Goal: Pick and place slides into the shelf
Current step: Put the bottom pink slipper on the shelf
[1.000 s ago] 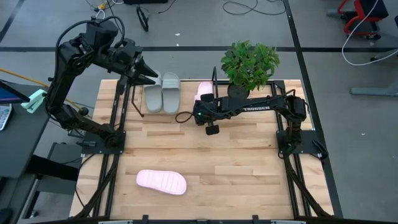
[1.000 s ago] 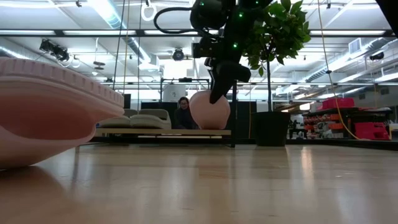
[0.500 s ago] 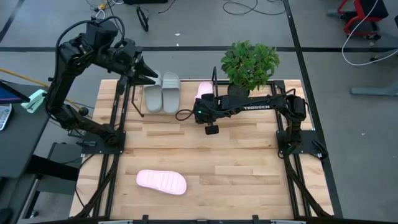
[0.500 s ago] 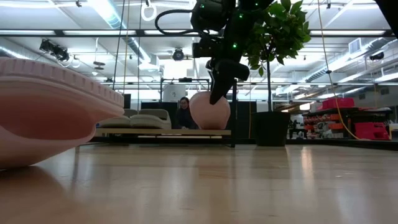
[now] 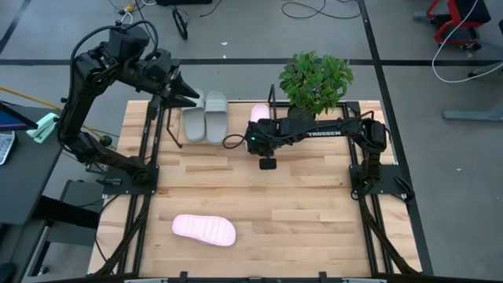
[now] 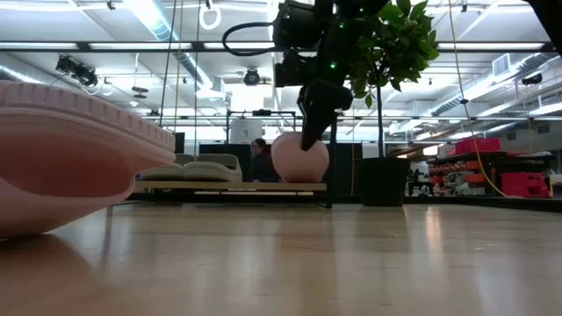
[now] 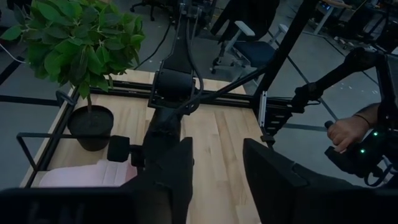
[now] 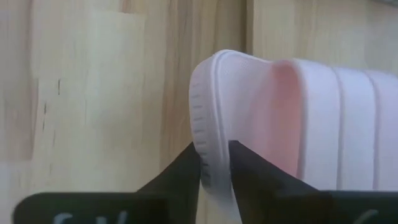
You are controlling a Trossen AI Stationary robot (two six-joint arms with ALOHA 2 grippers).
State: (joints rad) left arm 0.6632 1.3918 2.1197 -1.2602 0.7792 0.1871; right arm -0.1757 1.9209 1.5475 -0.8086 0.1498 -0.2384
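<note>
Fingers of the right gripper (image 8: 214, 171) pinch the rim of a soft light pink foam slide (image 8: 292, 118), one finger on each side of its edge. From above, this right gripper (image 5: 259, 126) reaches from the right side of the table across to the back, and the pink slide (image 5: 259, 112) it holds sits at the shelf, a low rack of thin black metal posts around a pale wooden board (image 5: 228, 145). In the low view the held slide (image 6: 299, 160) stands tipped up on the shelf board (image 6: 228, 186).

Two sage grey-green foam slides (image 5: 205, 118) lie side by side on the shelf, just left of the pink one. A second light pink slide (image 5: 204, 229) lies flat on the pale wooden table (image 5: 299, 204), well apart from the shelf, near the front.

The left gripper (image 5: 187, 96) hangs over the back left corner of the table, beside the green slides, with its dark fingers (image 7: 177, 168) spread apart and holding nothing.

A leafy green plant in a black pot (image 5: 314, 82) stands at the back, beside the shelf
</note>
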